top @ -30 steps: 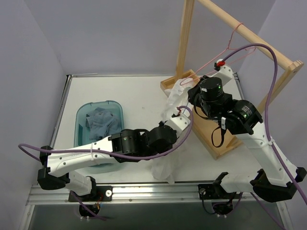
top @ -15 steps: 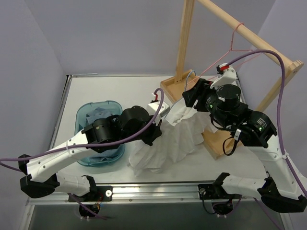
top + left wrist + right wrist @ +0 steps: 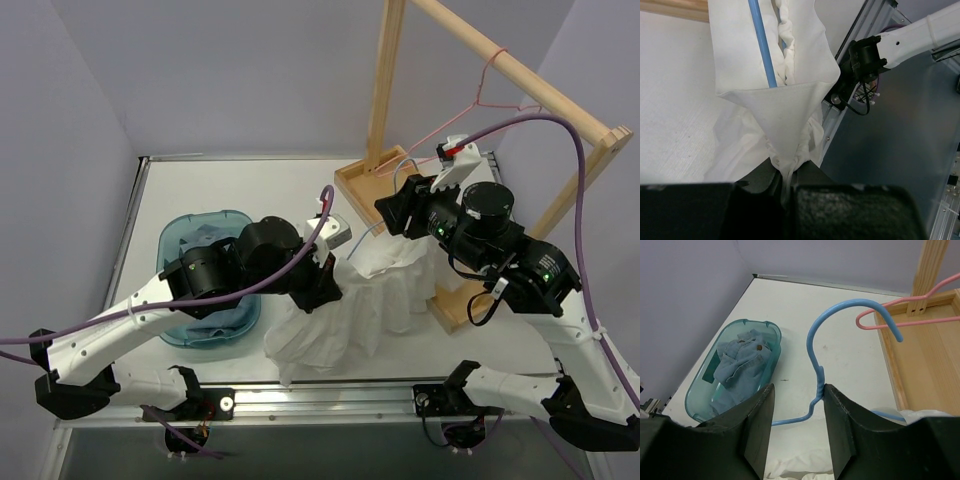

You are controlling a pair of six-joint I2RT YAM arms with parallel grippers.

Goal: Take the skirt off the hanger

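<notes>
The white crinkly skirt (image 3: 350, 305) hangs in the air between the arms. My left gripper (image 3: 325, 288) is shut on a bunched edge of it, seen pinched between the jaws in the left wrist view (image 3: 785, 172). The light-blue hanger (image 3: 764, 45) runs inside the skirt (image 3: 785, 110) there. In the right wrist view the hanger (image 3: 812, 340) stands hook up with its twisted neck between my right gripper's (image 3: 799, 390) fingers, against the right one. The jaws stand apart, not clamped. The right gripper (image 3: 393, 212) hovers over the skirt's far end.
A teal bin (image 3: 172, 262) holding a blue denim garment (image 3: 208, 240) sits at the left, also in the right wrist view (image 3: 695, 400). A wooden rack with base (image 3: 452, 305) and post (image 3: 385, 80) stands at the right. A pink hanger (image 3: 480, 95) hangs on its rail.
My left gripper has pulled the skirt leftward and toward the near edge, stretching it in the air above the table. The right arm has shifted up with the hanger.
</notes>
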